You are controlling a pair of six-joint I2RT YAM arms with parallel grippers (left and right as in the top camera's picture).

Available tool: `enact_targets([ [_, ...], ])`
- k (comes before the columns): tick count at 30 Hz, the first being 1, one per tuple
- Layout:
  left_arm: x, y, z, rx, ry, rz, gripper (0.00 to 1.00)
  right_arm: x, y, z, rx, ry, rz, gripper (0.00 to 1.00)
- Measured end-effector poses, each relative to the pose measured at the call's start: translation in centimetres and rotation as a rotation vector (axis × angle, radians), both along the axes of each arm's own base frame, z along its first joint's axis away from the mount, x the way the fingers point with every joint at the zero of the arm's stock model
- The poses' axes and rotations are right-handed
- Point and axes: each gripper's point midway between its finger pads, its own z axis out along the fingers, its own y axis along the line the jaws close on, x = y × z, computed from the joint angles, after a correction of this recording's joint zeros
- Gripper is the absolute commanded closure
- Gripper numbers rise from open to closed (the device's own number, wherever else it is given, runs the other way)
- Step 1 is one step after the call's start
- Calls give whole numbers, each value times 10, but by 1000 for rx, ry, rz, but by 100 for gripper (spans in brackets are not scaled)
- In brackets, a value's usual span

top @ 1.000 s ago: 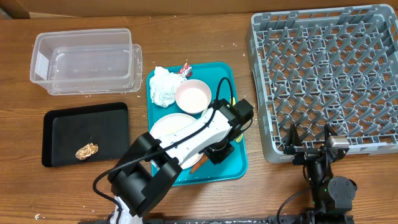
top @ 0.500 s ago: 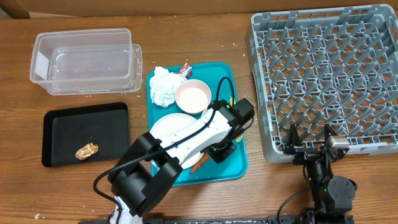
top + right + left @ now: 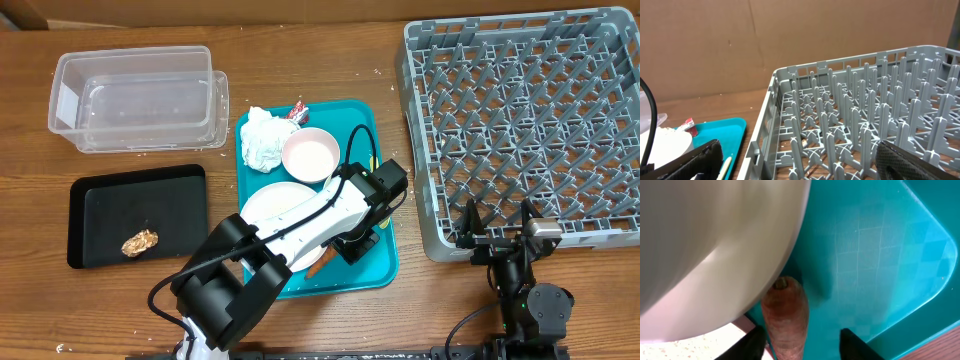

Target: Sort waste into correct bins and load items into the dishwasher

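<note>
waste sorting is the step in hand, and the orange carrot piece is the target. the left gripper hangs low over the 5 o'clock corner of the teal tray, its jaws parted and straddling the carrot. there is a clear gap on one side, so it is not clamped and is grasping nothing. the carrot lies flat on the tray with its tip tucked against the rim of the large white plate.

the next move, i'd judge, is to close squarely on the carrot, lift it clear of the plate's edge and carry it off toward 8 o'clock. the black tray there has the brown food chunk in it, so food scraps seem to belong there. the plate sits close, so a finger could nudge it.

the right gripper is parked at the near edge of the grey dish rack, which fills the 2 o'clock side. its fingers are spread wide and empty, and i see nothing loaded in the rack.

also on the teal tray are a crumpled napkin and a red-and-white wrapper toward 12 o'clock, with the pale pink bowl beside them. the clear tub stands at 10 o'clock. the table is brown wood with a few white specks on it, and plain cardboard backs the far side.
</note>
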Motion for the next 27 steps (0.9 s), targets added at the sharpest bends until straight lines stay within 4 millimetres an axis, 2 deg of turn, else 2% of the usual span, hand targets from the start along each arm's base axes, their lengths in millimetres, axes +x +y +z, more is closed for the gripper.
enact_targets([
  [3,-1,1,0,4,4,0,47,0,0,0,0,0,0,0],
  [5,-2,2,1,8,7,2,64,0,0,0,1,0,0,0],
  [9,-2,3,1,9,9,-8,70,0,0,0,0,0,0,0],
  [10,-2,3,2,10,10,-11,70,0,0,0,0,0,0,0],
  [12,-3,5,3,19,14,-17,49,0,0,0,0,0,0,0],
  [18,-4,8,4,33,17,-17,46,0,0,0,0,0,0,0],
  [27,-4,8,5,35,20,-17,45,0,0,0,1,0,0,0],
])
